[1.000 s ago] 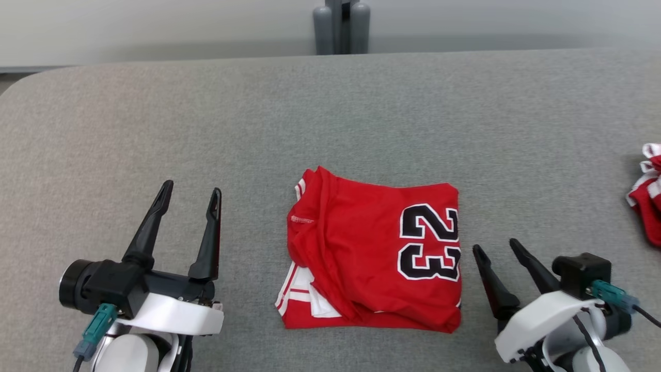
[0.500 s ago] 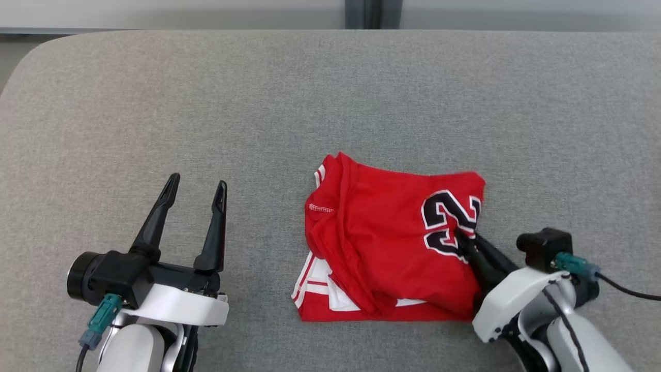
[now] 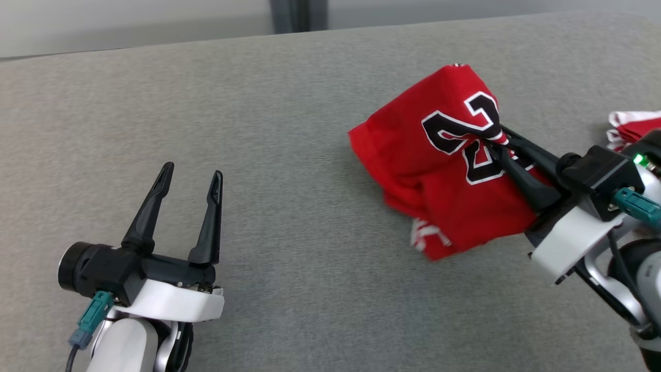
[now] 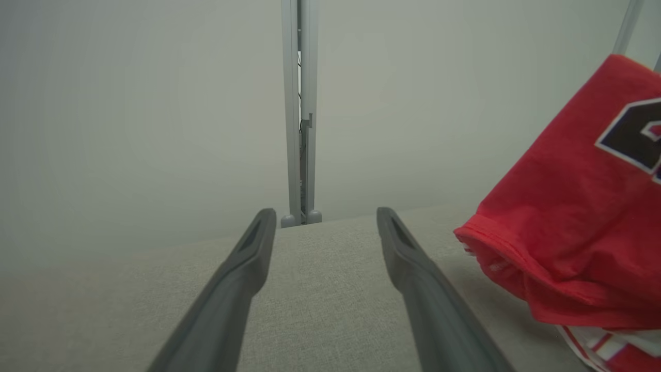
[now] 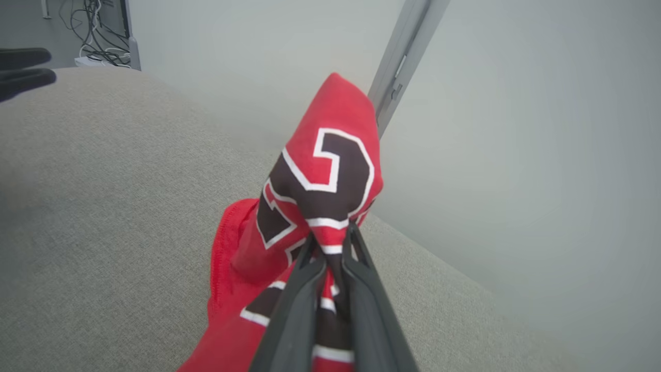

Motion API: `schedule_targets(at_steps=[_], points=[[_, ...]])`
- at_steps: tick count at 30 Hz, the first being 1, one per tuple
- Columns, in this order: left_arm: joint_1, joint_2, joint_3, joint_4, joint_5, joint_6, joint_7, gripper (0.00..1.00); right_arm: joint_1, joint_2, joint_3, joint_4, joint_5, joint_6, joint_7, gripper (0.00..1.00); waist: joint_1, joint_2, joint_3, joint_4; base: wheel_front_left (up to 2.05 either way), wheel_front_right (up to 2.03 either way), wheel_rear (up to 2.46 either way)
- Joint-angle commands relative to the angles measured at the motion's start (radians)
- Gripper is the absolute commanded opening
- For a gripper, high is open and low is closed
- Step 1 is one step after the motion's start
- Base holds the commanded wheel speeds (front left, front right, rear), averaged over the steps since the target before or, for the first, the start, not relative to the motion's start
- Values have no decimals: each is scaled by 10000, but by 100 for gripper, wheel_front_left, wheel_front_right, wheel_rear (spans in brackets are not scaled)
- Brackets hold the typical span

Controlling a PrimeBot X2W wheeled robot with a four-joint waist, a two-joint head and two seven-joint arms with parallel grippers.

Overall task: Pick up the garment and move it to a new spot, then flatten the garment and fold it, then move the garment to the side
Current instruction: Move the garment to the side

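right end effector [image 3: 499, 138] pinches garment [image 3: 413, 150] (lifted); wide table surface [image 3: 284, 155] lies leftward

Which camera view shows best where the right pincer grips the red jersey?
The right wrist view: the right pincer pinches the red jersey at its black number, close up. The head view shows the same grip smaller; the left wrist view shows the jersey's hanging side.

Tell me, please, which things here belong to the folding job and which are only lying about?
Belong to the job:
- red jersey, partly lifted
- right gripper, shut on the red jersey
- left gripper, open, holding nothing
- grey table

Lying about:
- second red and white garment, further right on the table
- grey post behind the table
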Motion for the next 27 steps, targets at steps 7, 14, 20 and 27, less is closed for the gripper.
schedule_targets(at_steps=[7, 14, 20, 27], points=[[-314, 271, 2, -255, 159, -91, -22, 100, -505, -456, -251, -1460, 711, 0, 999, 0, 0, 0, 353, -1495, 0, 0, 0], [-650, 598, -190, -544, 283, -206, 308, 100, -276, -563, -812, -323, 1488, 0, 591, 0, 0, 0, 912, -2413, 0, 0, 0], [-959, 940, -345, -903, 411, -334, 712, 100, -760, -1130, -899, 2060, 1969, 0, -821, 0, 0, 0, 1524, -2863, 0, 0, 0], [-1162, 1229, -463, -1298, 452, -429, 1043, 100, -1689, -1662, -893, 4279, 1797, 0, -2168, 0, 0, 0, 2097, -3072, 0, 0, 0]])
